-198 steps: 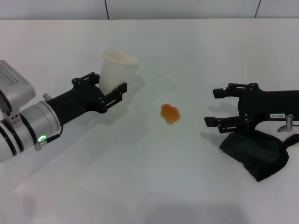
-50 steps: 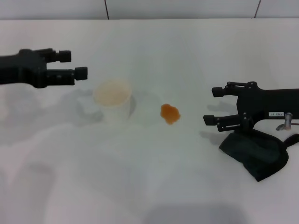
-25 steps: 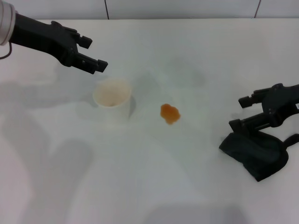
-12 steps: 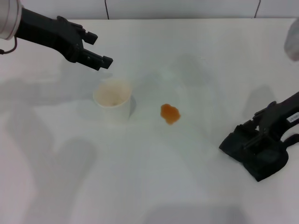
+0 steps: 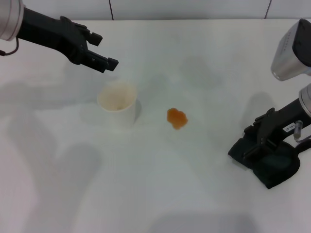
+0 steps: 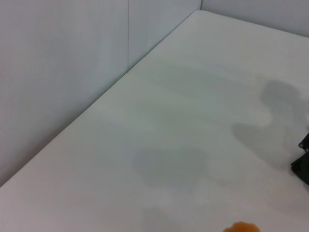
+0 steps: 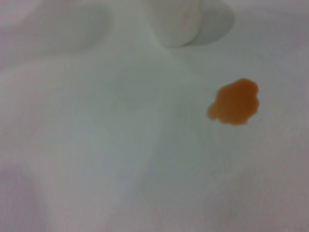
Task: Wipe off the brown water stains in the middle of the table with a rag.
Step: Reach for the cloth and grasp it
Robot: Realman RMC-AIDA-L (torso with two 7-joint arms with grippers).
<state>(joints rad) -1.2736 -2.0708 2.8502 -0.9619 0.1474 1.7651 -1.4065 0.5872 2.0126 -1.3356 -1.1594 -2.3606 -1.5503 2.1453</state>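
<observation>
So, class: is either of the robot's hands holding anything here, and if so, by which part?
The left hand is open and empty above the paper cup. The right hand is down on the rag at its left edge; an actual grip cannot be told.

We are seeing an orange-brown stain (image 5: 177,118) on a plain white table (image 5: 160,189), a white cup (image 5: 118,103) with a faint tan tint inside, a near-black rag (image 5: 272,167), and black grippers, left (image 5: 101,50) and right (image 5: 256,141).
</observation>
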